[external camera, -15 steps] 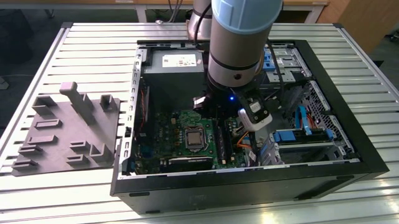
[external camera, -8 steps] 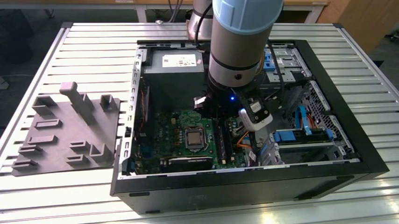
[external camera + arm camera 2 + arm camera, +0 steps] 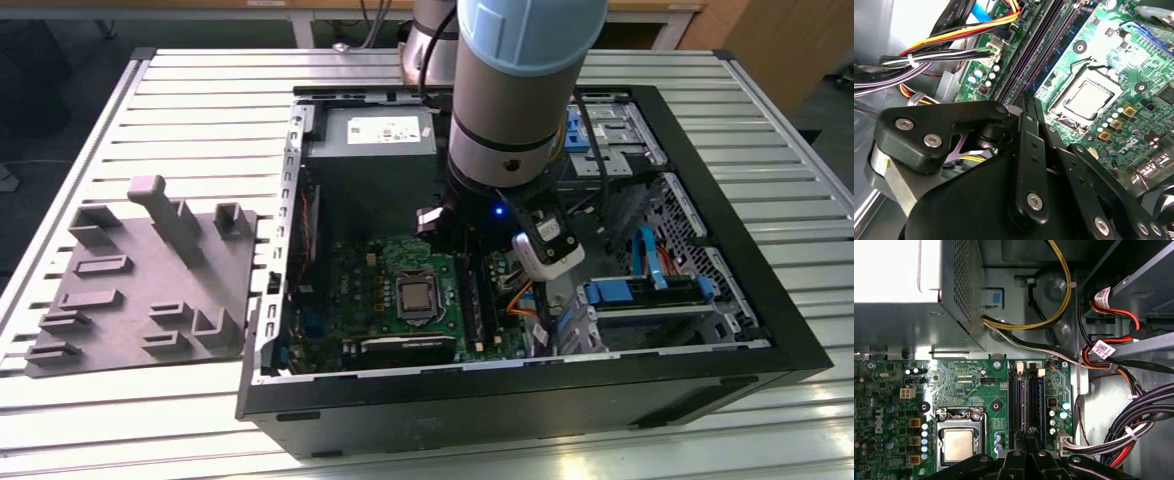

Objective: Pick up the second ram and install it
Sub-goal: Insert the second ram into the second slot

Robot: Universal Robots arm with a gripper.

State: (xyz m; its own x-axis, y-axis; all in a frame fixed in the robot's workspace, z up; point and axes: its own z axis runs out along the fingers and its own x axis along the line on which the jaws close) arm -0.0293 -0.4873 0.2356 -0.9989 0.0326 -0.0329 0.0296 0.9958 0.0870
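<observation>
The black metal gripper's (image 3: 1029,434) 2 fingers (image 3: 1023,125) are closed together. The thin dark second ram (image 3: 1032,400) stands edge-up in the green motherboard (image 3: 969,375) directly under the fingertips, likely so they can press it home. I cannot tell whether they grip it.

Slatted silver-grey metal table (image 3: 200,90), ribs running from the exterior view's left to its right. Directly on it, an open black computer case (image 3: 534,400), lying on its side with the side panel off and the inside facing up. Just beside the computer case, on the exterior view's left, a flat dark grey moulded tray (image 3: 147,290) with raised blocks and shallow pockets, one taller post upright at the end away from the camera. Touching the computer case or just short of it: cannot tell. Slats visible beyond the computer case on every side.
</observation>
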